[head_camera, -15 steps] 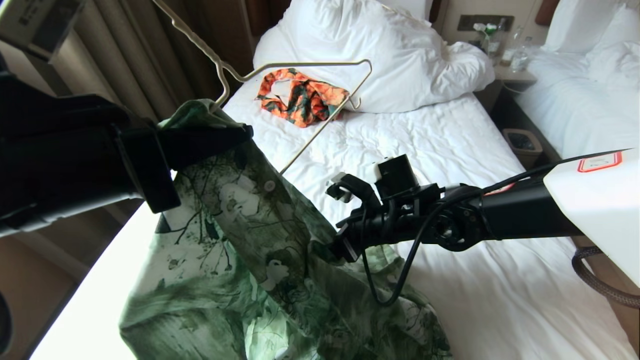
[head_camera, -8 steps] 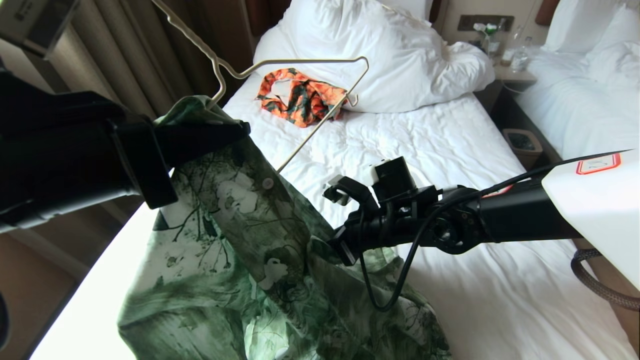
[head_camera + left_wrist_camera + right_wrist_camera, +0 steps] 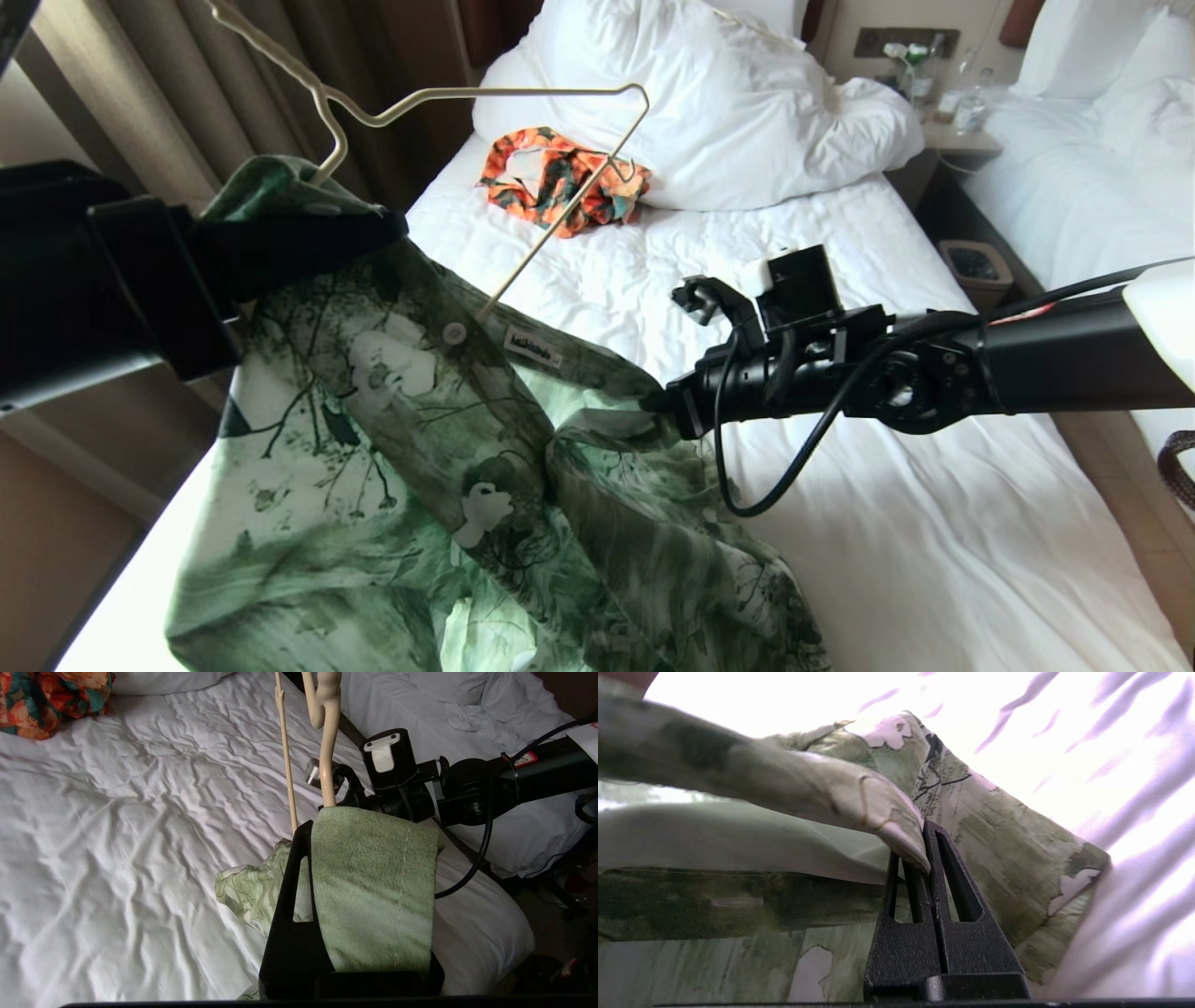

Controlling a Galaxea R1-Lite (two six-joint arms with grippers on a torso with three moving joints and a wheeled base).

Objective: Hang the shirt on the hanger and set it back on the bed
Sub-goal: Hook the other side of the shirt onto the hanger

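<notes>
The green flower-print shirt [image 3: 392,485] hangs from my left gripper [image 3: 378,233] down onto the bed [image 3: 887,560]. That gripper is raised at the left, shut on the cream wire hanger [image 3: 523,91], and the shirt's collar drapes over its fingers [image 3: 299,868]. The hanger's lower wire runs into the shirt's neck opening beside a white label. My right gripper [image 3: 667,411] is shut on a fold of the shirt [image 3: 738,788] at mid-bed, the cloth pinched at its fingertips [image 3: 924,835]. The hanger's hook end [image 3: 328,742] stands above the left gripper.
An orange-and-dark-green garment [image 3: 560,182] lies near the bulky white duvet [image 3: 709,103]. Brown curtains [image 3: 233,112] hang at the left. At the right are a nightstand with bottles [image 3: 943,103], a waste bin [image 3: 976,266] and a second white bed [image 3: 1092,168].
My right gripper has shut on the shirt fold and drawn it to the right. The left gripper has carried the hanger to the left, so the shirt has spread and its label shows.
</notes>
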